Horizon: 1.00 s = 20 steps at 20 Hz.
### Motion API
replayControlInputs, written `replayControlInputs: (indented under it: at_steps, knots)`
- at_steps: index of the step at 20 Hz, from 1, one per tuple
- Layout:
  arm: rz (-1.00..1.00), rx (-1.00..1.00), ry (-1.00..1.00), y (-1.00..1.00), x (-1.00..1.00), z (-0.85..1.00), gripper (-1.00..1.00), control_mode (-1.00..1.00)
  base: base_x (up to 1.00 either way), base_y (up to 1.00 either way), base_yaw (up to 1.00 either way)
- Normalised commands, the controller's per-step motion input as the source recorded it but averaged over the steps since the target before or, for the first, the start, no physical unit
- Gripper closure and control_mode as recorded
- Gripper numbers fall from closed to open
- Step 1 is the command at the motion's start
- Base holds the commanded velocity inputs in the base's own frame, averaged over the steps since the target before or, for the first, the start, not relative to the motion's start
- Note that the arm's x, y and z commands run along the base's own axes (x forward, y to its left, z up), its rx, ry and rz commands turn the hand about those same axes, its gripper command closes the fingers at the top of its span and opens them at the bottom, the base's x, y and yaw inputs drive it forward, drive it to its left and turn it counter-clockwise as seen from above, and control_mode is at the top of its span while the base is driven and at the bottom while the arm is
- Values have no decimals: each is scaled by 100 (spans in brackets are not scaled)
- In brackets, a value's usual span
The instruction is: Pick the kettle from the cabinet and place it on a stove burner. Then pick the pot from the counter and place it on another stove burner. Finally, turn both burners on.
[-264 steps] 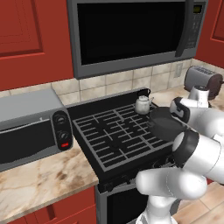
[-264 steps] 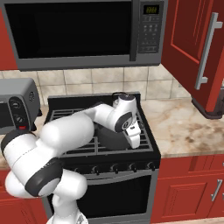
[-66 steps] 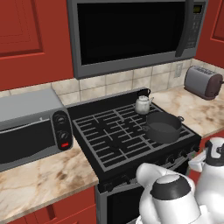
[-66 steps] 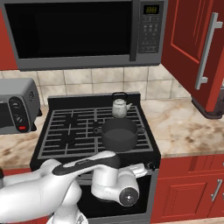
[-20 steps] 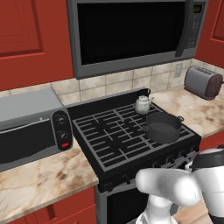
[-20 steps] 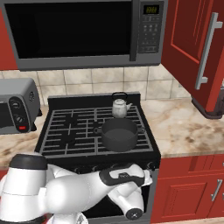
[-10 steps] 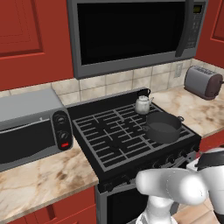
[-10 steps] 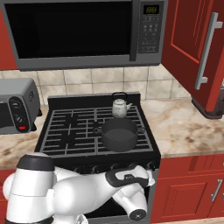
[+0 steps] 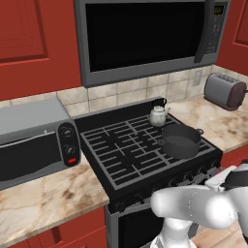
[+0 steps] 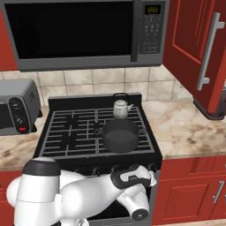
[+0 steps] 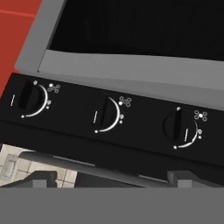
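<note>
**Kettle and pot are parked on the stove, and the hand is down at the knobs**

The kettle (image 10: pixel 121 107) sits on a back burner and the pot (image 10: pixel 120 135) on the grate just in front of it, both upright and clear of the hand. So the job in hand looks like lighting up. The gripper (image 11: pixel 111 178) hangs low at the stove (image 9: pixel 145 160) front, fingers (image 11: pixel 40 178) spread wide with nothing between them, facing a row of three knobs. The middle knob (image 11: pixel 102 113) lies closest to the gap. These will handle as small, stiff, smooth dials: nothing fragile, but slippery if pinched on the round. Best hold, I'd judge, is across the raised flat bar of the knob, fingers either side, then twist.
</note>
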Motion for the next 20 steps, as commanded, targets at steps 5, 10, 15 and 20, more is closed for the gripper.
replayControlInputs:
  at_steps: [5,10,15,20]
  knots:
    - [0,0,0,0,12,-13,-100,-100,0,0,0]
    - [0,0,0,0,12,-12,-100,-100,0,0,0]
    - [0,0,0,0,13,-8,-100,-100,0,0,0]
    - [0,0,0,0,12,-9,-100,-100,0,0,0]
